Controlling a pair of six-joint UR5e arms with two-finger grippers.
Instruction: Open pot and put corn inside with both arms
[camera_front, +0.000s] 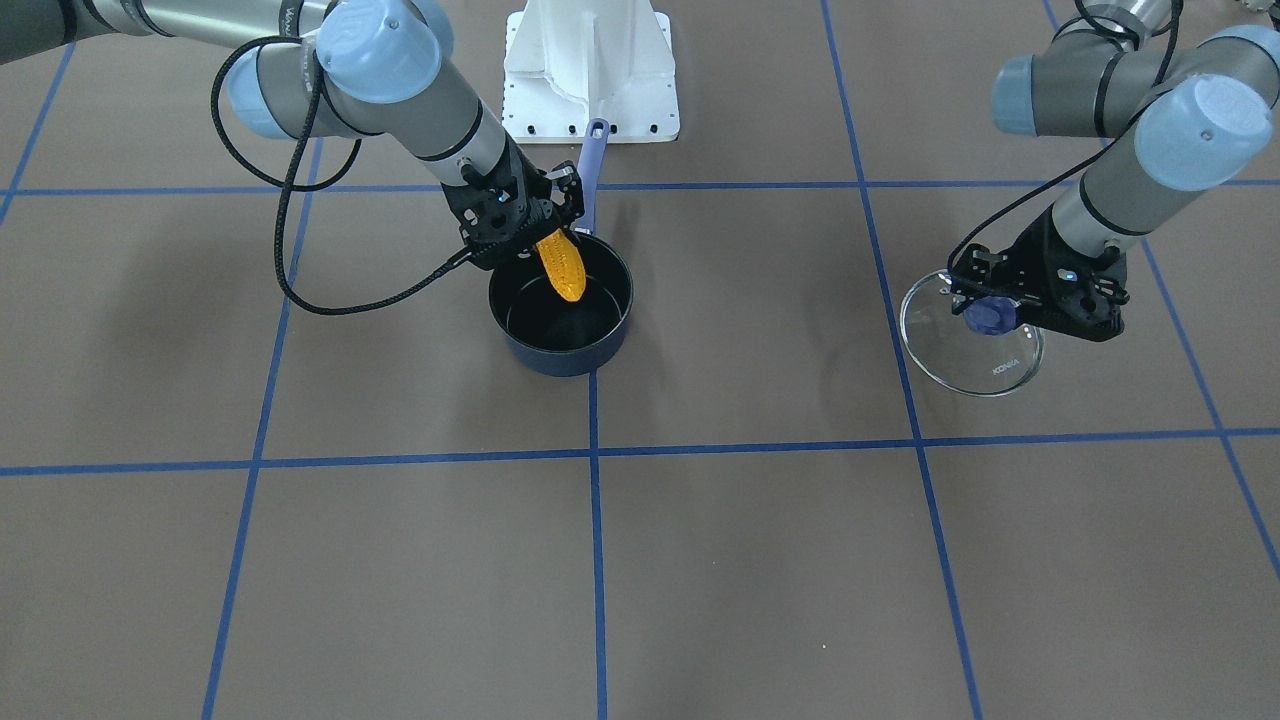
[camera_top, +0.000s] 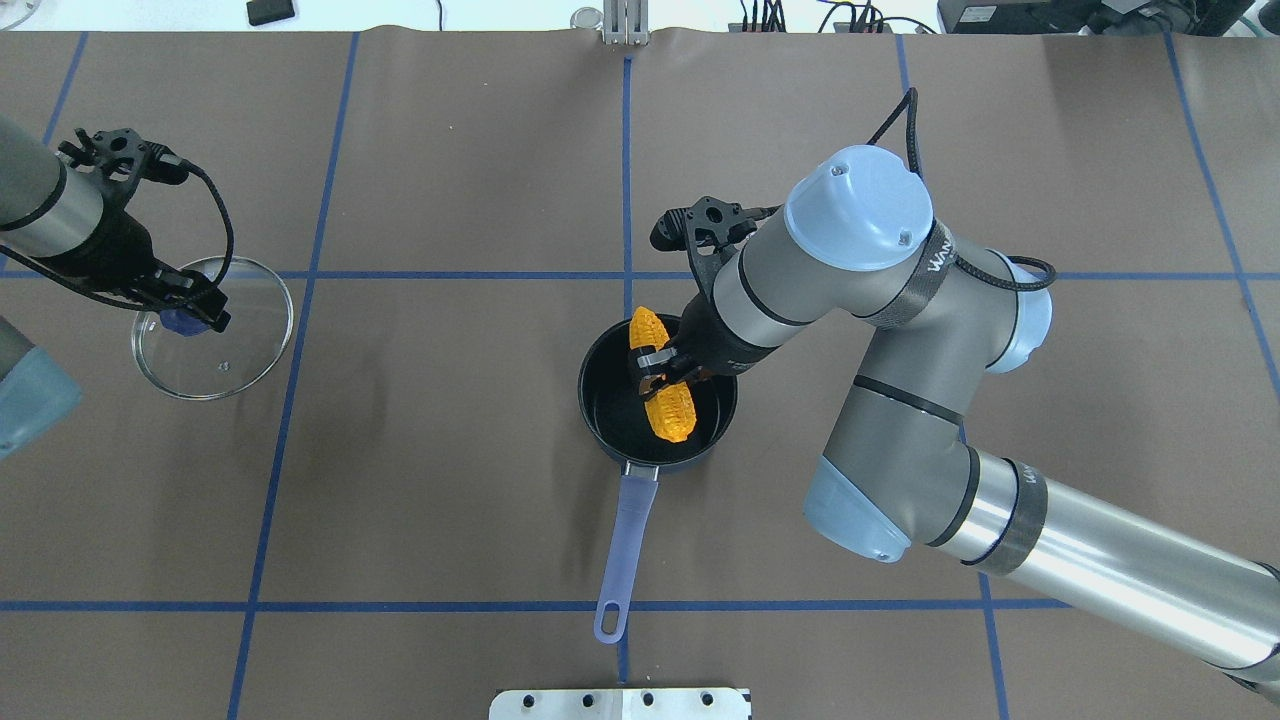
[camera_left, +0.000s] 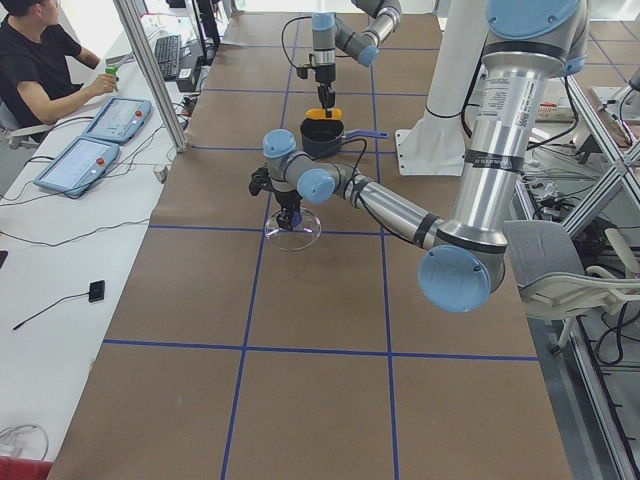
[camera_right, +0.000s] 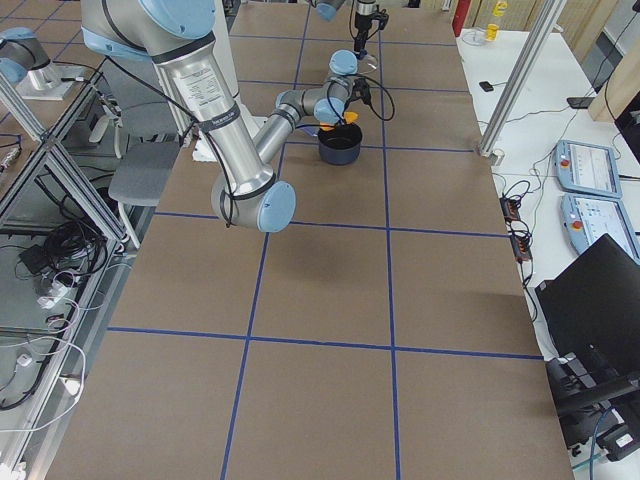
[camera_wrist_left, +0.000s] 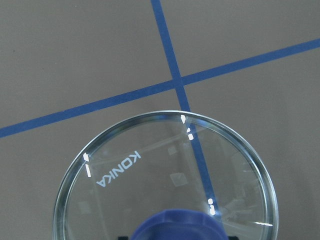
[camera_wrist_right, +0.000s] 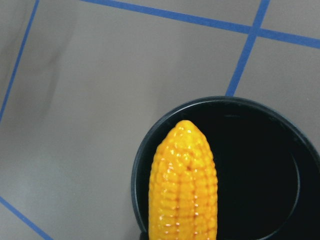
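The brown tabletop (camera_top: 450, 480), gridded in blue tape, carries the open saucepan (camera_front: 560, 355) near its middle, with the purple handle pointing toward the robot's base. The right arm (camera_top: 900, 400) reaches over it. The right hand (camera_top: 658, 370) is clamped around the middle of the corn cob (camera_front: 562, 268), holding it slanted above the black interior. Well apart, on the robot's left, the left hand (camera_top: 185, 318) grips the glass lid (camera_top: 235, 350) by its blue knob (camera_front: 988, 316). The lid's rim is held clear of the tabletop.
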